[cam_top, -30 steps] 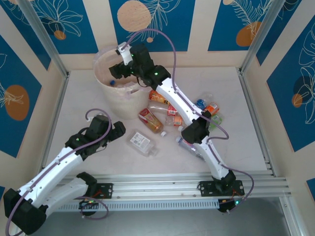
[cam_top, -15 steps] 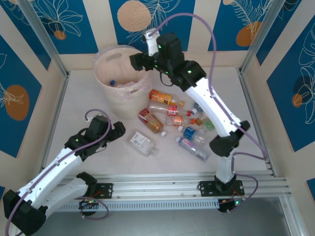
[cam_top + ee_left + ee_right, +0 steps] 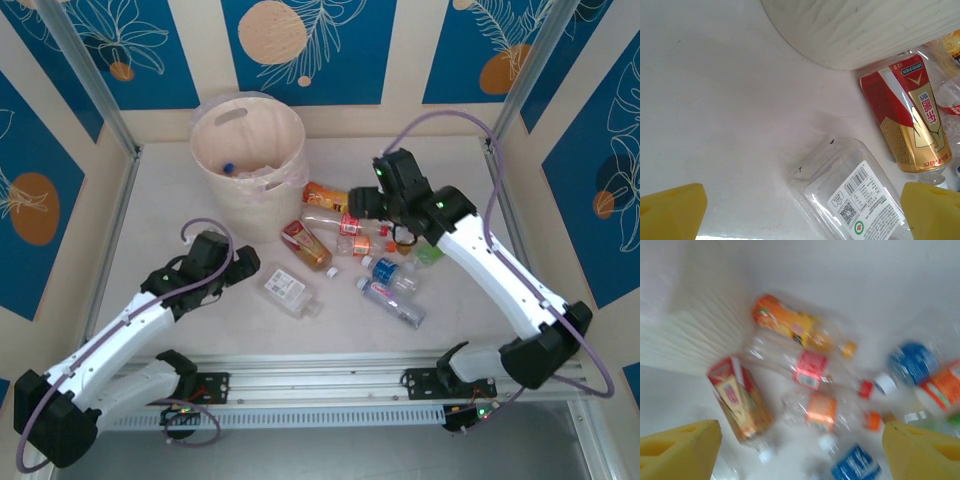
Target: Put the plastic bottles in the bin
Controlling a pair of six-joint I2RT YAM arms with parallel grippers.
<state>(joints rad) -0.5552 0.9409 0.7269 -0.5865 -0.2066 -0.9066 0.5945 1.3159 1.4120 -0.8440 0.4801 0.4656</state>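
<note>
The bin, round and pale cream-pink, stands at the back left with a blue-capped bottle inside. Several plastic bottles lie in a pile to its right: an orange-label one, a red-and-gold one, a blue-label one. A clear bottle with a white label lies apart, nearer the front. My left gripper is open just left of that bottle, its yellow fingers either side. Above the pile hovers my right gripper, open and empty, with the orange-label bottle and red-and-gold bottle below it.
The bin's ribbed wall rises close ahead of the left gripper. A metal frame post and rail border the table on the right. The right wrist view is blurred by motion.
The right arm has swung from over the bin to the right and down, and is now above the bottle pile with nothing held. The left arm edged slightly toward the clear bottle.
</note>
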